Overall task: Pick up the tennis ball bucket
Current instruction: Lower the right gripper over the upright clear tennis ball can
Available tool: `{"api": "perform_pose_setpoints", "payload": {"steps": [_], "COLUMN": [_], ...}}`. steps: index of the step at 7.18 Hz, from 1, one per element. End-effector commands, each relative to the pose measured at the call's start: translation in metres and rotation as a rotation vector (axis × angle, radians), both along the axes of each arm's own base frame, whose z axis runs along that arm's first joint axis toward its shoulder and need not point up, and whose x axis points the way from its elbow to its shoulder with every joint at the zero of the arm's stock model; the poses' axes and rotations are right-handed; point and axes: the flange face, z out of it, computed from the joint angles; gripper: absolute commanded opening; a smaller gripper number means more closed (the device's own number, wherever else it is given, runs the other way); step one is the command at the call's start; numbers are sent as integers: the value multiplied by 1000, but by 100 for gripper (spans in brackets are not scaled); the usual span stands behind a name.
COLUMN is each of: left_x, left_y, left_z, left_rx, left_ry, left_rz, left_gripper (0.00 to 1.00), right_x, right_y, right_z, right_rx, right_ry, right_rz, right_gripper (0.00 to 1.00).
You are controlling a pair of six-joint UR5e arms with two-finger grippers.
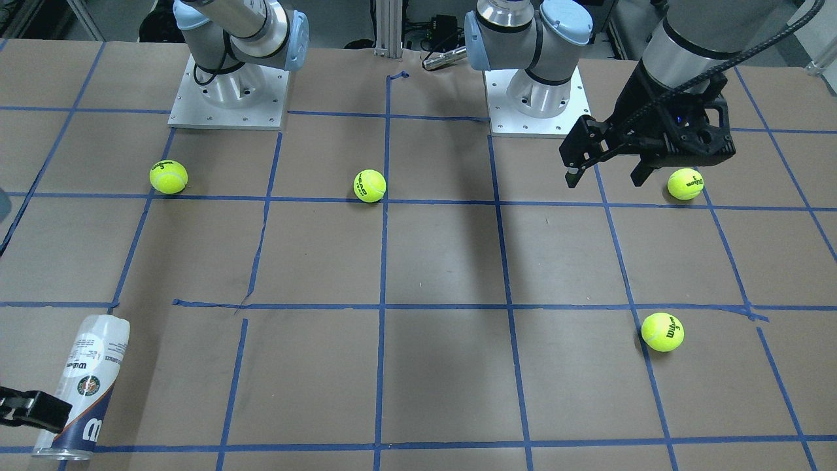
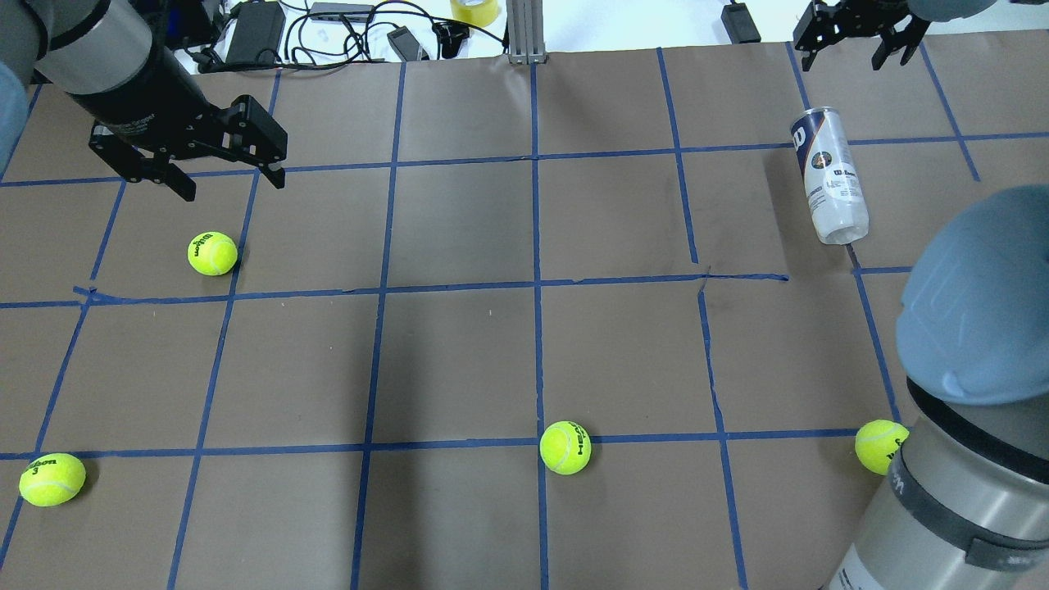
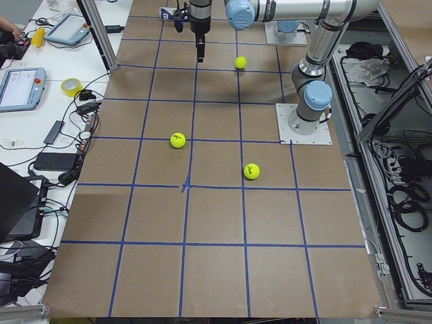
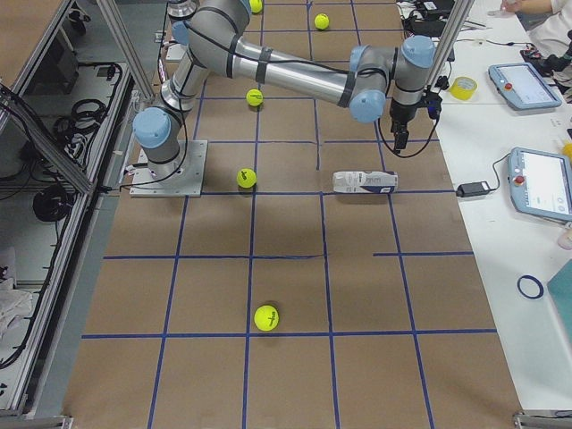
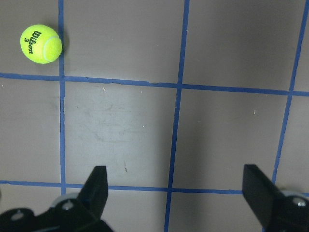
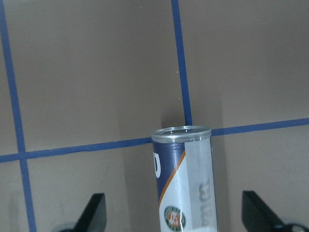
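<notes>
The tennis ball bucket [image 2: 829,176] lies on its side at the far right of the table [image 2: 459,360], near my right gripper [image 2: 842,64], which is spread wide and empty, as is the left gripper [image 2: 233,188]. I judge the can light, thin-walled and slick — I take it across the mid-body, gently — hard squeezing may buckle it.

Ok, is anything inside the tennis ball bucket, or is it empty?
The tennis ball bucket lies on its side. Its clear end shows no yellow-green inside. The label wraps the rest of the wall, so what is inside that part is hidden.
</notes>
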Motion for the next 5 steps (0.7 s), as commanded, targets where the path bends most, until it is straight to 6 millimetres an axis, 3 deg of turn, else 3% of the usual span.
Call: {"api": "perform_pose_setpoints", "payload": {"steps": [1,5], "left_x": [0,2], "left_y": [1,1], "left_z": [2,1], "left_rx": [-3,2], "left_ry": [-1,-20], "left_rz": [0,1], "left_gripper": [100,100], "right_x": [-12,-29], "right_y": [-21,-22], "right_z": [-67,-106], "right_rx": [23,71], "right_ry": [-4,-21], "right_rz": [-6,19], "right_gripper": [100,100]}}
